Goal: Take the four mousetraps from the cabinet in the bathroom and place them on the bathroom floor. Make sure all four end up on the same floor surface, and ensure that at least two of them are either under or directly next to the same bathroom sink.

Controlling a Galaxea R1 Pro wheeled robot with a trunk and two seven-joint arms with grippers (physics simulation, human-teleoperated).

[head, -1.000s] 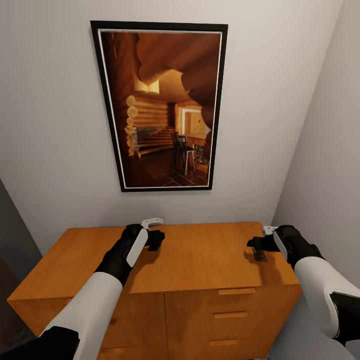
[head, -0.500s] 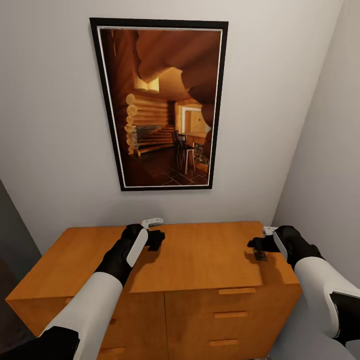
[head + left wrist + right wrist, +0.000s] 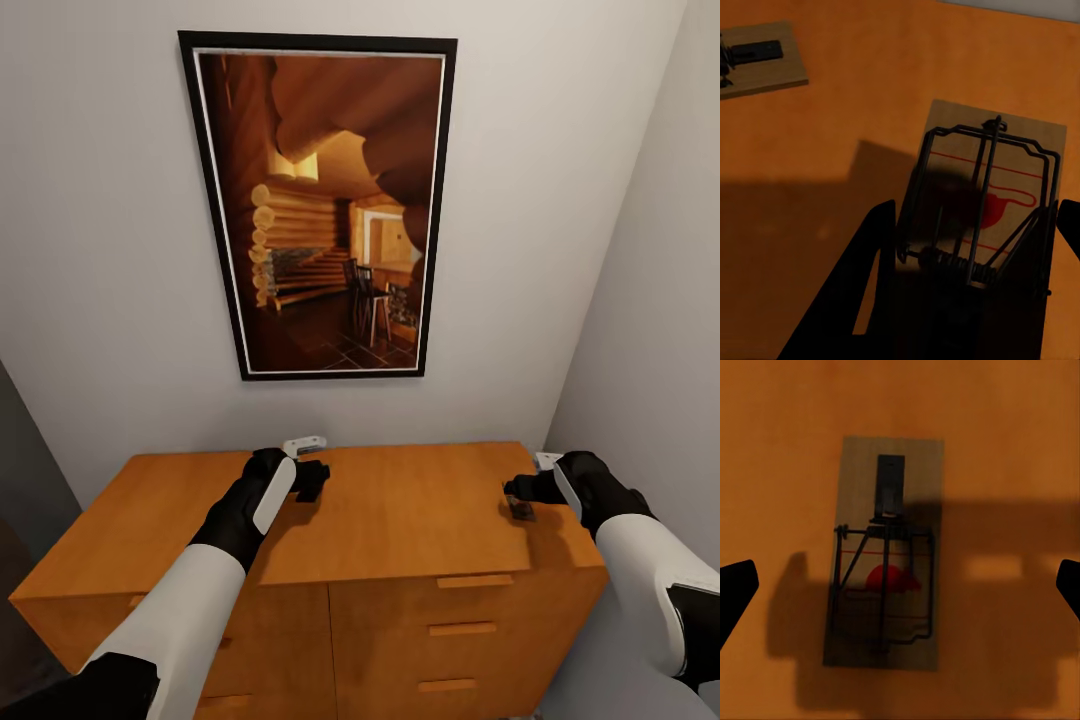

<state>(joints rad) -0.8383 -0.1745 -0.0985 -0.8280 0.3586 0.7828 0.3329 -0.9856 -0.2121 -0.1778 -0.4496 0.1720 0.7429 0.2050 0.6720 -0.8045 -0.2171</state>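
Observation:
On the flat top of the orange-brown cabinet (image 3: pixel 400 520) lie the mousetraps. In the left wrist view one mousetrap (image 3: pixel 997 187) sits between my left gripper's (image 3: pixel 975 217) dark fingers (image 3: pixel 874 270), which press against its long edges. A second mousetrap (image 3: pixel 757 60) lies a short way off. My left gripper (image 3: pixel 312 480) rests low on the cabinet top near the back wall. My right gripper (image 3: pixel 520 492) hovers over a third mousetrap (image 3: pixel 520 510) near the cabinet's right end. In the right wrist view that mousetrap (image 3: pixel 886 555) lies flat, with the right gripper (image 3: pixel 900 585) open and its fingertips (image 3: pixel 735 589) far apart on either side.
A large framed picture (image 3: pixel 320 210) hangs on the grey wall behind the cabinet. A side wall (image 3: pixel 650 300) stands close to the cabinet's right end. Drawer fronts with bar handles (image 3: pixel 460 630) face me below the top.
My right gripper has drifted slightly to the right over its mousetrap. The left arm has stayed still.

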